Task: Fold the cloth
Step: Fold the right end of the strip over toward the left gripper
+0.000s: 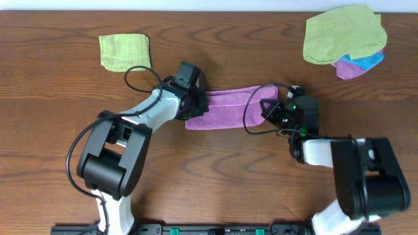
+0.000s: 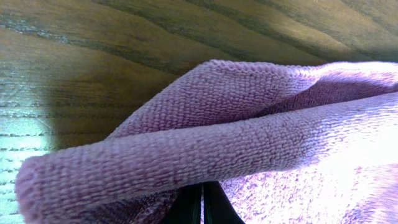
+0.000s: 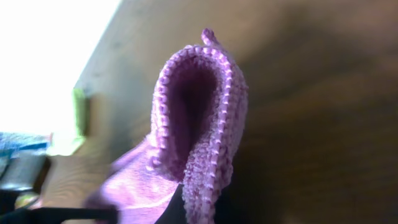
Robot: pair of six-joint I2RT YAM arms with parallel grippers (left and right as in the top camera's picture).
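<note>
At table centre, the left gripper [image 1: 196, 103] is clamped on the left end of the cloth [image 1: 225, 108]. Its wrist view shows dark fingers [image 2: 189, 208] pressed close together under a rolled double layer. The right gripper [image 1: 271, 108] is closed on the opposite end, where the edge stands up in a narrow loop. The cloth spans the two as a folded strip over the table [image 1: 215, 176]. Well apart lie a lime-green cloth [image 1: 124, 52] at far left and a green, blue and purple pile [image 1: 343, 36] at far right.
</note>
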